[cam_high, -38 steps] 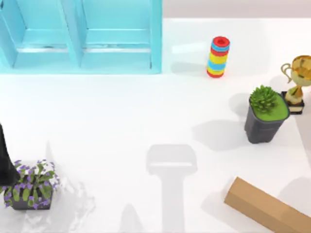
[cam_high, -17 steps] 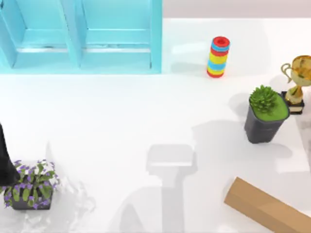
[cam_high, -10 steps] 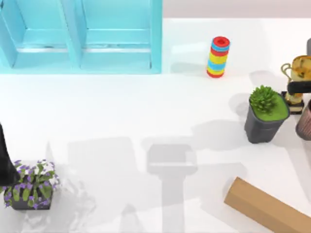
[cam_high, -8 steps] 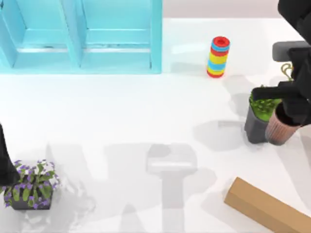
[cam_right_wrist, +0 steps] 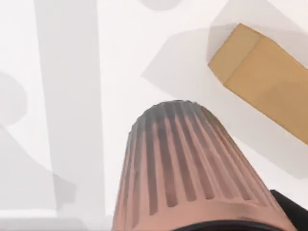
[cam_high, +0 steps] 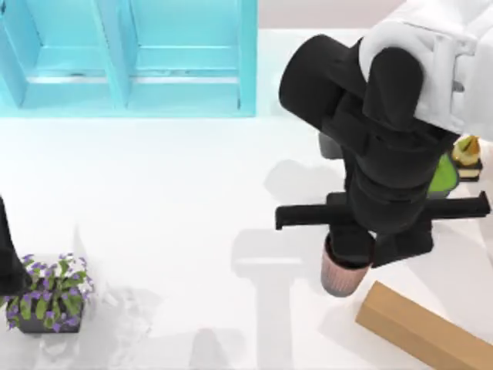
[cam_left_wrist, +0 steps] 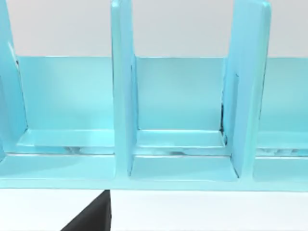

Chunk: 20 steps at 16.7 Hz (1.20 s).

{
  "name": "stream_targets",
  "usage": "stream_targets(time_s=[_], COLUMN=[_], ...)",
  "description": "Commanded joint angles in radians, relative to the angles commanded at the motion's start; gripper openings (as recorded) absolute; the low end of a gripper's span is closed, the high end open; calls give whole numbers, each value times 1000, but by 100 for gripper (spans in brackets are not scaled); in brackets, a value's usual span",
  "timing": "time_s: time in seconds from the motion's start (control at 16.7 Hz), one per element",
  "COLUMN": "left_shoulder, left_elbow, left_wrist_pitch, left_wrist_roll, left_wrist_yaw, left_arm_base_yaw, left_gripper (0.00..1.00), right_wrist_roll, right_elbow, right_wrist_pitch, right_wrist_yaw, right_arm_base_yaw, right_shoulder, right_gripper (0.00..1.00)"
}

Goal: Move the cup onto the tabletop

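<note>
The broad white table (cam_high: 169,185) carries everything, with the light-blue cabinet (cam_high: 127,58) of open compartments along its far left; in the left wrist view those compartments (cam_left_wrist: 180,106) hold nothing. My right arm, bulky in black and white, reaches over the table's right half, and its pincer (cam_high: 350,247) is clamped on the rim of the small ribbed pink-to-brown cup (cam_high: 340,271), which hangs below it. From the right wrist view the cup (cam_right_wrist: 187,168) looks to be above the white surface, not resting on it, though how high I cannot tell. Just beside it on the right lies the long tan cardboard box (cam_high: 424,327).

The main risk, as I judge it, is that box: a descent drifting rightward could set the cup's base on the box edge and tip it on release. Letting go too high could also topple a cup this narrow at the foot.

In the near left corner, the small dark planter (cam_high: 48,297) holds purple-flowered greenery. My left pincer is parked at the left edge beside it; whether its fingers are apart I cannot tell. Behind the right arm, a bit of the gold trophy (cam_high: 466,150) shows.
</note>
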<state>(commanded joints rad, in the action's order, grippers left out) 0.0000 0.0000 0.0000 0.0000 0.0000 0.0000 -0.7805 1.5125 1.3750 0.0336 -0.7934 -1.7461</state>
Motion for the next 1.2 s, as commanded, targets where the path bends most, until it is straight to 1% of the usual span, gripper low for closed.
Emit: stream_targets(time_s=[0.18,0.54,0.72,1.02,1.2], left_shoulder=[0,0,0,0,0], left_elbow=[0,0,0,0,0], left_wrist_pitch=[0,0,0,0,0], left_wrist_roll=[0,0,0,0,0], left_wrist_yaw=[0,0,0,0,0], left_arm_base_yaw=[0,0,0,0,0], left_gripper=[100,100,100,100,100], right_wrist_roll=[-60,-65,-68,-76,-79], right_elbow=[2,-3,-59,-177,-207], right_wrist_pitch=[13,8,-49,-207,-235], right_wrist_yaw=[-17,-20,-20,-20,-20], right_arm_base_yaw=[-36,-34,-38,-48,-53], right_shoulder=[-13,-11,-21,-45,-55], right_gripper=[0,0,0,0,0])
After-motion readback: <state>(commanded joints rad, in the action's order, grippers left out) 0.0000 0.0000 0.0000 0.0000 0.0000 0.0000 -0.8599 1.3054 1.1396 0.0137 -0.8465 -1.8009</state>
